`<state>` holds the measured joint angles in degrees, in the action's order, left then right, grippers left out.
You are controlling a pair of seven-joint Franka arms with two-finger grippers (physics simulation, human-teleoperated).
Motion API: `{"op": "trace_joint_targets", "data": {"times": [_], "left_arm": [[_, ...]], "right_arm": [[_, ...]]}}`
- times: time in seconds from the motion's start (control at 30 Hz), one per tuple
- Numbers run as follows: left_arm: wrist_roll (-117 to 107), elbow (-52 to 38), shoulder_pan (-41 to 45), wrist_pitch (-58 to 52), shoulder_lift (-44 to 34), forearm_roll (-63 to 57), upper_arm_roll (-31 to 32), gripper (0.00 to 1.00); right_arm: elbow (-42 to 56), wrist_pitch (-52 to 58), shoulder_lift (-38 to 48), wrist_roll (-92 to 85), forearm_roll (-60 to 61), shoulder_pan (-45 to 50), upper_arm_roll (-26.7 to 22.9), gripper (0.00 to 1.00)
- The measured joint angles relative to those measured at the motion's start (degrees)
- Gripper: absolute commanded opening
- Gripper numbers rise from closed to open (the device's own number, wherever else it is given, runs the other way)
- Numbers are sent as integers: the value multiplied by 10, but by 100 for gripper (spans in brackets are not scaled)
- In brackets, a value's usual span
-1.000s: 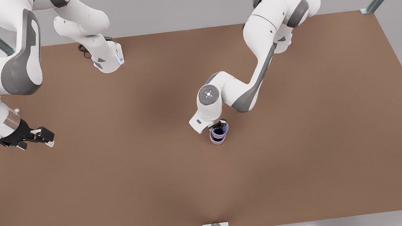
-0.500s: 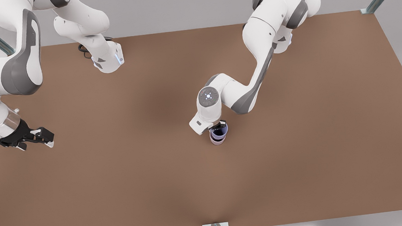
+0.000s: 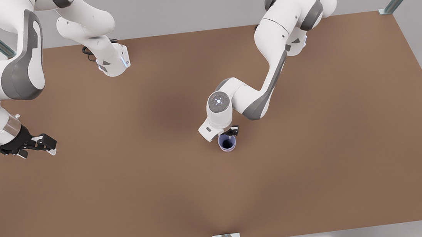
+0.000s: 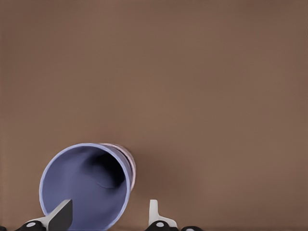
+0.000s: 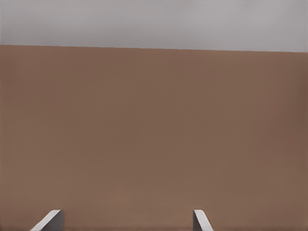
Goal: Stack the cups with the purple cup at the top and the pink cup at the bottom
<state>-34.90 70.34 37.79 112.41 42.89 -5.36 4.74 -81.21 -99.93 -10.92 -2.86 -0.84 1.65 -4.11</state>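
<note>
Now purple cup [image 4: 85,185], nested in pink cup [image 4: 129,161], straddles left hand's [image 4: 107,216] open fingers.

No text, label, brand, number or sign can be read on anything here; the cups, the arms and the table carry no legible marking.

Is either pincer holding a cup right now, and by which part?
Nothing is held. The left pincer is open beside the purple cup, which sits nested in the pink cup. The right pincer waits open at the front view's left.
</note>
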Motion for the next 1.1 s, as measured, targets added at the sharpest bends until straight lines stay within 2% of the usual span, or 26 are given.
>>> {"op": "trace_joint_targets", "data": {"times": [0.37,0.4,0.43,0.53,0.6,0.7,0.83,0.87,0.97,1.1], "left_arm": [[-1,-2,0,-1,-3,1,0,83],[-1,-2,0,-1,-5,1,-1,88],[-1,-6,-1,-2,-7,2,-3,100],[1,-24,-21,-20,-21,4,-13,100],[8,-27,-64,-40,-44,18,-16,100],[22,-26,-117,-82,-81,52,-71,100],[55,-23,-134,-132,-117,85,-170,100],[68,-21,-157,-143,-134,88,-165,100],[107,1,-253,-169,-196,80,-76,100],[158,34,-339,-195,-265,62,14,100]], "right_arm": [[0,-1,-2,0,0,0,0,100],[1,-1,-2,0,0,0,0,100],[1,-1,-2,0,0,0,0,100],[0,-1,-3,0,0,0,0,100],[0,-1,-3,0,0,0,0,100],[0,-1,-3,0,0,0,0,100],[0,-1,-3,-1,-1,0,0,100],[0,-1,-3,-1,-1,0,0,100],[0,-1,-3,-1,-1,0,0,100],[0,-1,-5,-1,-1,1,0,100]]}}
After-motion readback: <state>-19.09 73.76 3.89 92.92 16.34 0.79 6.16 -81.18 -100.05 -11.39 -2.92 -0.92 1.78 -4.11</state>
